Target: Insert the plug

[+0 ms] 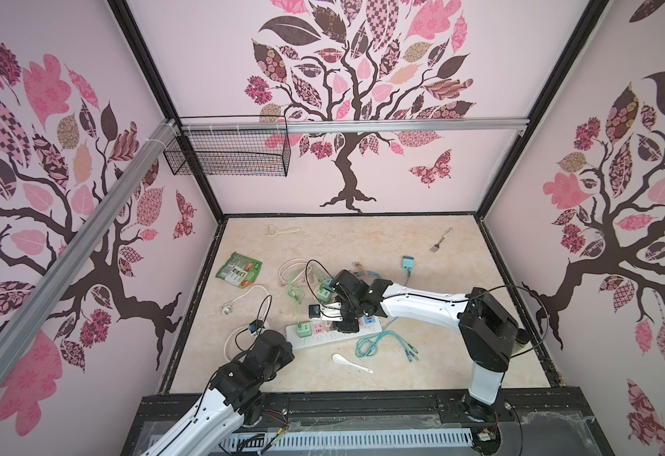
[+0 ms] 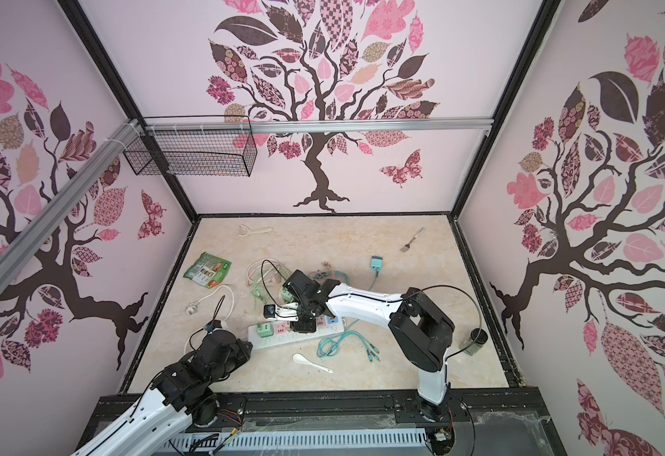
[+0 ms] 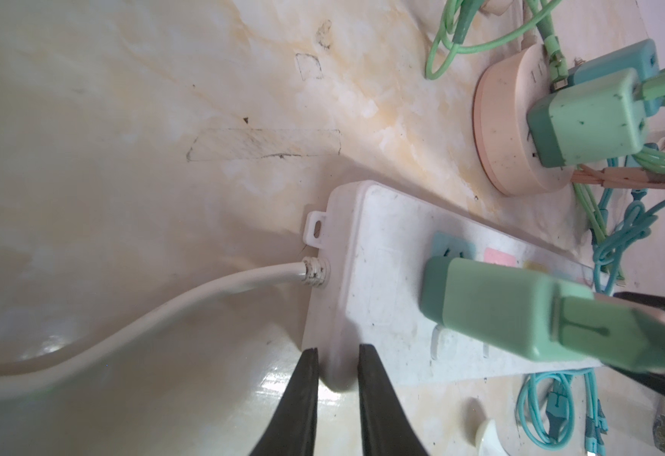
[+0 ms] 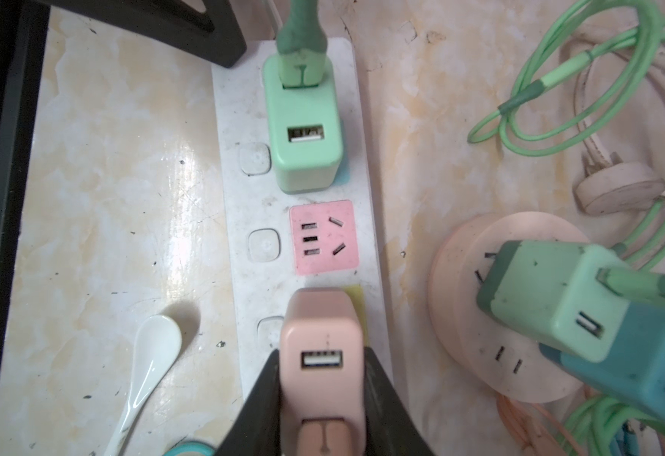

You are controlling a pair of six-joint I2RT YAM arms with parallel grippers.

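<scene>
— Left side first?
— The left gripper is clenched on the left end of the power strip; it should pin that end down.
— And the plug?
— Pink, squeezed in the right gripper, above the yellow socket, just right of the empty pink socket. Press straight down, upright, no twisting. Whether its pins are fully seated, I cannot tell.

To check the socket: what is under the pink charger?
A yellow socket face of the white power strip peeks out beside the pink charger; slots and prongs are covered.
</scene>
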